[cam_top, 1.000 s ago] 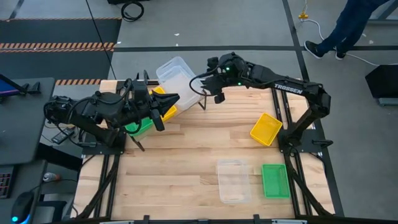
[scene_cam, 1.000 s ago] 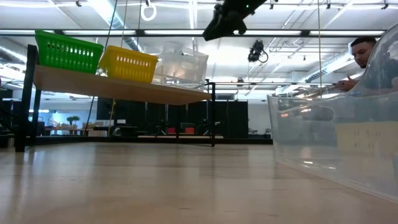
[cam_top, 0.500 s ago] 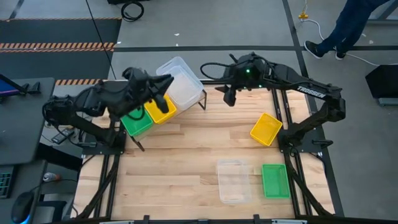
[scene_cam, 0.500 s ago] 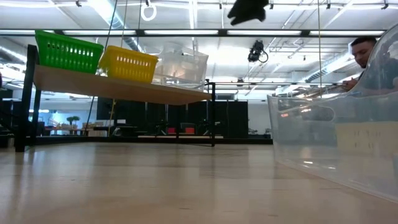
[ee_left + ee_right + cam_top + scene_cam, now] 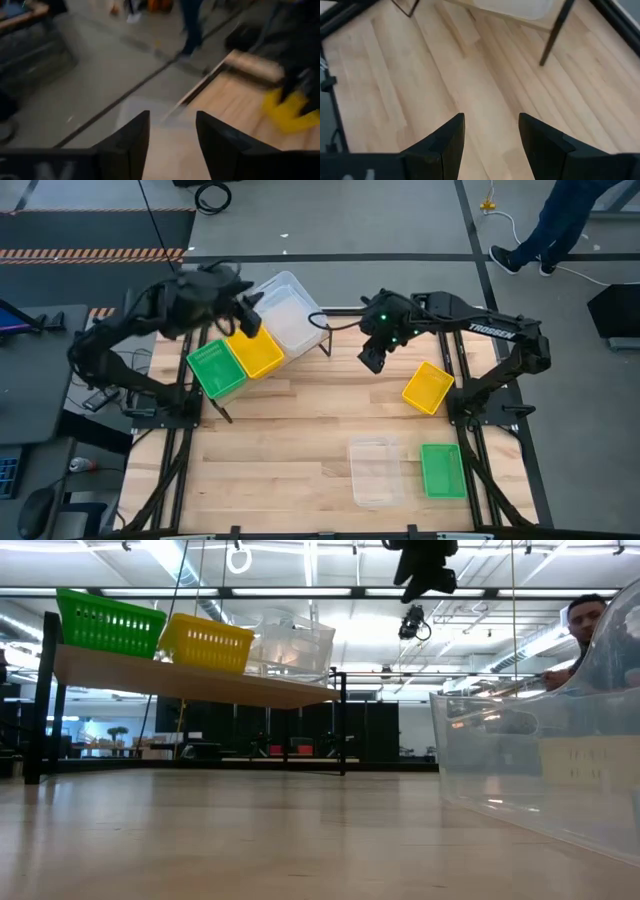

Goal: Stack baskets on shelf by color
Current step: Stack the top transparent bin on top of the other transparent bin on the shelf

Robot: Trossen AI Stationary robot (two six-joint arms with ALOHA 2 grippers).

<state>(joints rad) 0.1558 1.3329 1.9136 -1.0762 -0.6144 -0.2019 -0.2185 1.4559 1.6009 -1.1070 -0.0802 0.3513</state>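
Observation:
Three baskets stand side by side on the slanted shelf (image 5: 180, 683) at the far left: a green basket (image 5: 217, 370), a yellow basket (image 5: 258, 352) and a clear basket (image 5: 290, 310). On the table lie another yellow basket (image 5: 430, 387), a clear basket (image 5: 373, 470) and a green basket (image 5: 441, 470). My left gripper (image 5: 250, 323) is open and empty, raised above the shelf's baskets. My right gripper (image 5: 372, 358) is open and empty, high over the table between the shelf and the loose yellow basket. It also shows at the top of the low view (image 5: 425, 568).
The shelf's black legs (image 5: 555, 30) stand on the slatted tabletop near my right gripper. The clear basket on the table fills the low view's right side (image 5: 540, 770). A person shows behind the table (image 5: 585, 620), standing on the floor beyond the far right (image 5: 560, 220).
My left gripper has moved from over the yellow basket on the shelf and drawn back toward the table's far left. My right gripper has gone from the shelf's clear basket toward the right and near edges, toward the loose yellow basket. The baskets have kept still.

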